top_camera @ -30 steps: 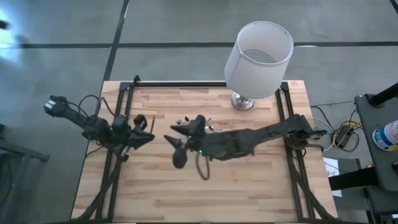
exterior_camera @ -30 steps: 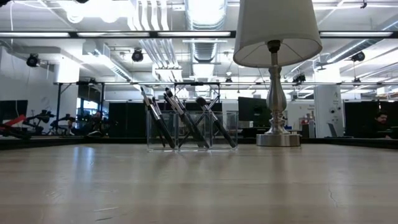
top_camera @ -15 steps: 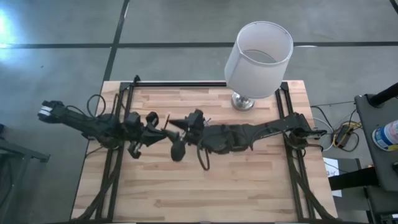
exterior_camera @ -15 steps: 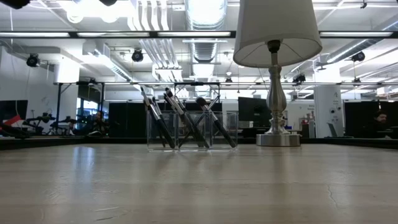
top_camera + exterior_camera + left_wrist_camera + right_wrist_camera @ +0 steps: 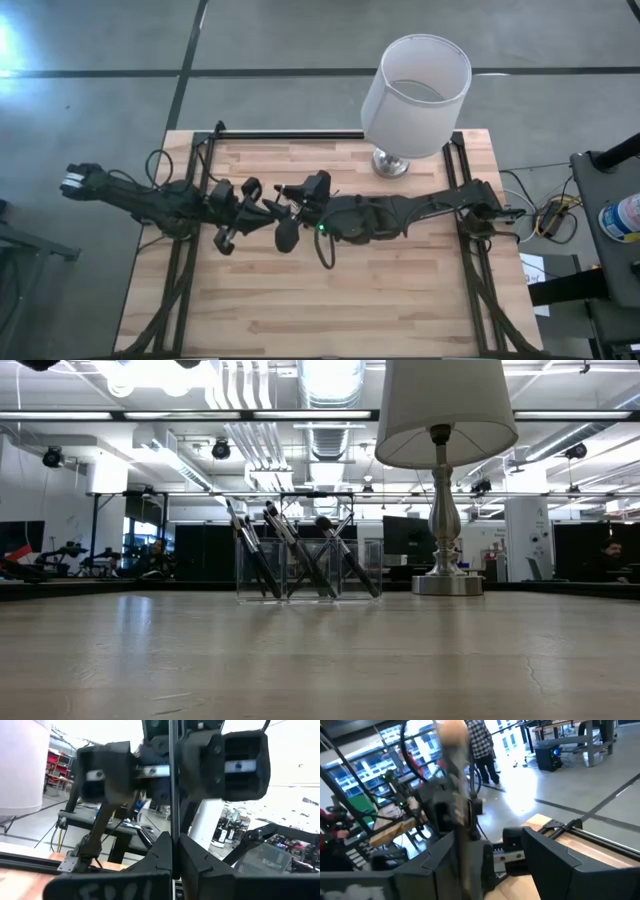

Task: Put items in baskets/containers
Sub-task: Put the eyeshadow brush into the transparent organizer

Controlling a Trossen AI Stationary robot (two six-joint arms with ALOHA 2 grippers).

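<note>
My left gripper (image 5: 262, 208) is shut on a thin dark stick (image 5: 172, 795) that stands upright above the middle of the table. The right wrist view shows the stick (image 5: 457, 785) blurred, with a pale tip on top. My right gripper (image 5: 282, 212) faces the left one with its two fingers (image 5: 240, 765) wide apart on either side of the stick. The clear container (image 5: 305, 570) stands on the far half of the table, and several sticks (image 5: 290, 550) lean in it. From above, the right arm hides it. My left gripper pinches the stick's shaft (image 5: 172, 851) between its two fingers. They come nearly level from the table's left and lie across it. The stick stands upright and rises above the fingers, clear of the table; the fingers hide its lower end. My right gripper: whether a finger (image 5: 440, 860) touches the stick I cannot tell.
A lamp with a white drum shade (image 5: 415, 95) and a silvery foot (image 5: 447, 582) stands at the far right. Black frame rails (image 5: 185, 260) run along the table's left and right edges. Bare wood (image 5: 330, 310) lies toward the near edge. A person (image 5: 480, 745) stands in the room beyond.
My left gripper has gone toward the table's right with the stick, in between the right gripper's fingers. My right gripper has shifted a little toward the far edge and stays open.
</note>
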